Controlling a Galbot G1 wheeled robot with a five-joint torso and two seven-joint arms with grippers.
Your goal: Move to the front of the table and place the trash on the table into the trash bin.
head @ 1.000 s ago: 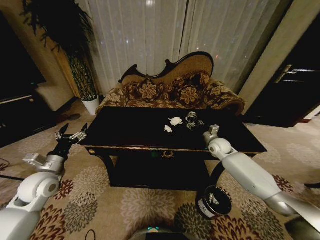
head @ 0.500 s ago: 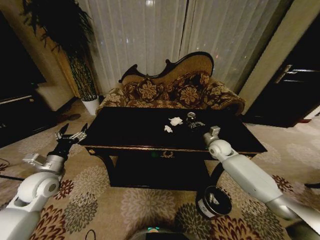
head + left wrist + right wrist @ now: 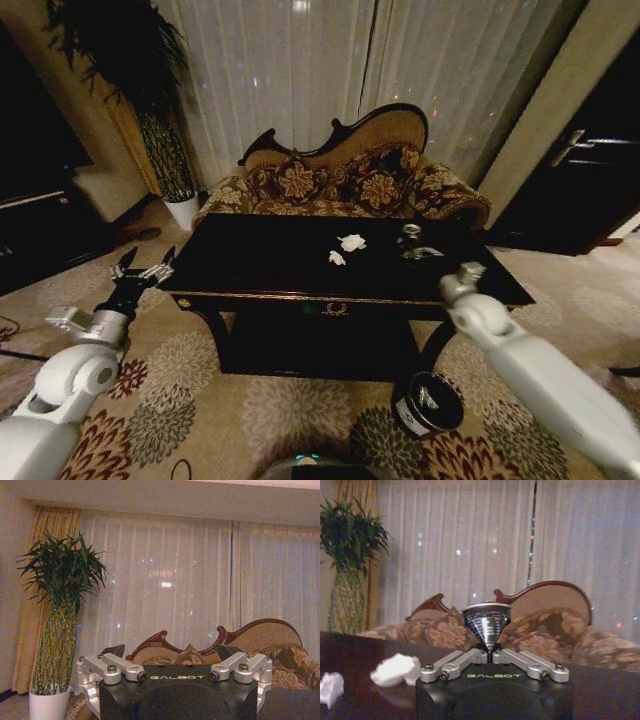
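The dark glossy table [image 3: 250, 270] stands straight ahead, its gold-trimmed front edge toward me. My right gripper [image 3: 418, 250] is over the table's right part, shut on a shiny silvery piece of trash [image 3: 410, 232]. The right wrist view shows that piece [image 3: 487, 621] as a cone pinched at its lower tip by the gripper [image 3: 490, 655]. Two white paper wads [image 3: 351, 242] [image 3: 337, 258] lie near the table's middle, and the same wads [image 3: 395, 669] [image 3: 330, 687] appear beside the gripper. The black trash bin [image 3: 428, 402] sits on the carpet under the table's right front corner. Off the table's left corner, my left gripper [image 3: 140, 272] is open with nothing in it.
A patterned sofa [image 3: 345, 185] stands right behind the table, in front of white curtains. A tall plant in a white pot [image 3: 182, 210] is at the back left, beside a low black cabinet [image 3: 40, 235]. Patterned carpet [image 3: 200, 400] lies open in front of the table.
My right gripper has carried the silvery piece rightward over the table, away from the paper wads. The left arm and the wads have not moved.
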